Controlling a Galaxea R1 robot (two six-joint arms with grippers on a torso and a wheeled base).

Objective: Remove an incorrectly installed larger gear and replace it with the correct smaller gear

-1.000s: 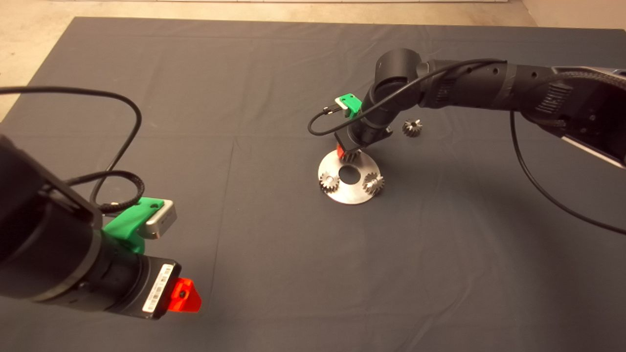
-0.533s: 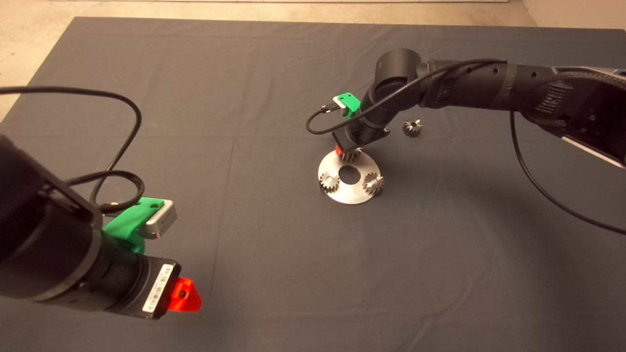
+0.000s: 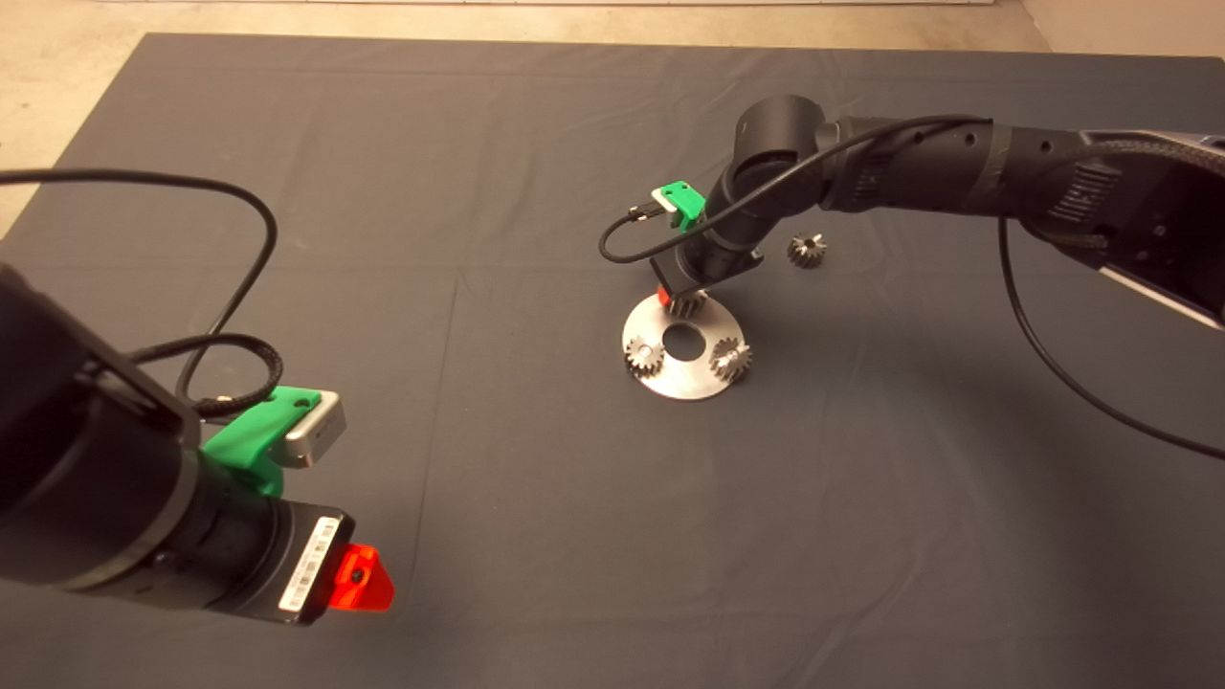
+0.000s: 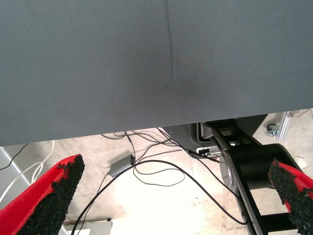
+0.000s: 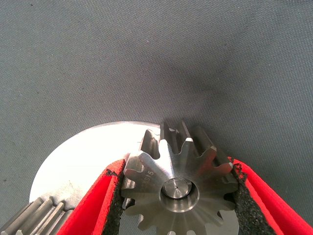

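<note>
**Right gripper clamped on a gear at the far edge of the disc**

The right gripper (image 3: pixel 677 299) reaches in from the right and stands over the far rim of the round silvery steel disc (image 3: pixel 691 380), which lies flat on the dark grey mat (image 3: pixel 536 536) right of centre. Its red fingers with black pads (image 5: pixel 111 203) press against opposite sides of a silvery steel toothed gear (image 5: pixel 178 188), pinching it. This gear sits on the disc with a pin showing in its centre hole. Whether it is the larger or the smaller gear cannot be told from here.

Two further small silvery gears sit on the same disc: one at the near left rim (image 3: pixel 644 357), one at the near right rim (image 3: pixel 730 359). A round hole (image 3: pixel 682 337) lies open in the disc's centre, between the three gears. The gripper body and its black cable (image 3: pixel 622 251) hide most of the held gear from above.

A single loose steel gear (image 3: pixel 807 251) lies on the mat to the right of the disc, well apart from it, just beside the right arm's wrist.

The left gripper (image 4: pixel 171 196) waits at the near left edge of the mat, fingers spread wide, nothing between them. Beyond the mat's edge, floor and loose cables (image 4: pixel 146 171) show.
</note>
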